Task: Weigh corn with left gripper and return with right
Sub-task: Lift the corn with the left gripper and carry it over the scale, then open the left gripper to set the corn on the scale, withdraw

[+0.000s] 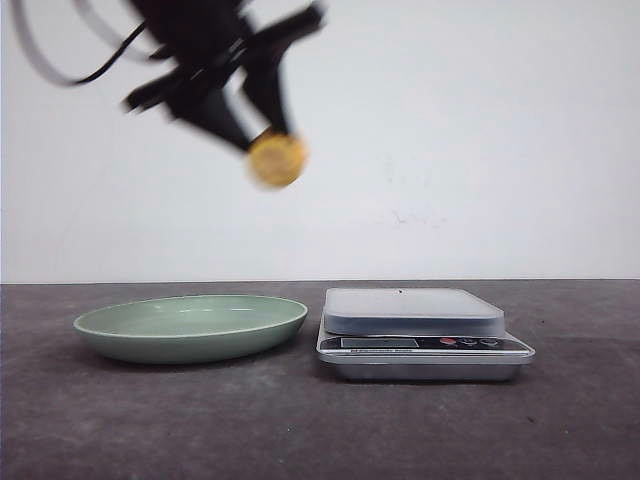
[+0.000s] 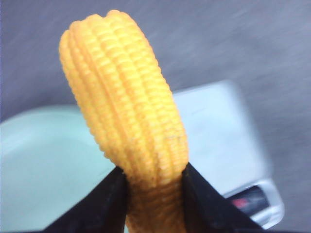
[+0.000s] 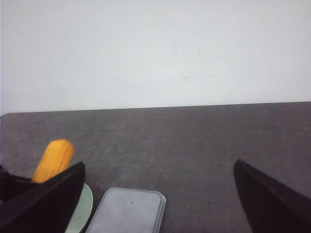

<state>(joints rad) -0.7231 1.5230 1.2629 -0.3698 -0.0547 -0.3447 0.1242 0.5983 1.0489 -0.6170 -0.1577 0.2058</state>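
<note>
My left gripper [image 1: 262,140] is shut on the orange-yellow corn [image 1: 277,159] and holds it high in the air, above the right rim of the pale green plate [image 1: 190,326] and left of the scale [image 1: 415,312]. In the left wrist view the corn [image 2: 126,111] stands between the two black fingers [image 2: 109,201], with the plate [image 2: 43,165] and the scale [image 2: 214,136] blurred below. My right gripper [image 3: 155,187] is open and empty; its view shows the corn [image 3: 53,159], the scale [image 3: 129,209] and a sliver of the plate [image 3: 82,208]. The right gripper is out of the front view.
The plate stands at left and the scale at right, side by side on the dark grey table [image 1: 320,430]. A white wall [image 1: 450,140] closes the back. The scale has a dark display strip and small buttons [image 1: 465,342] at its front.
</note>
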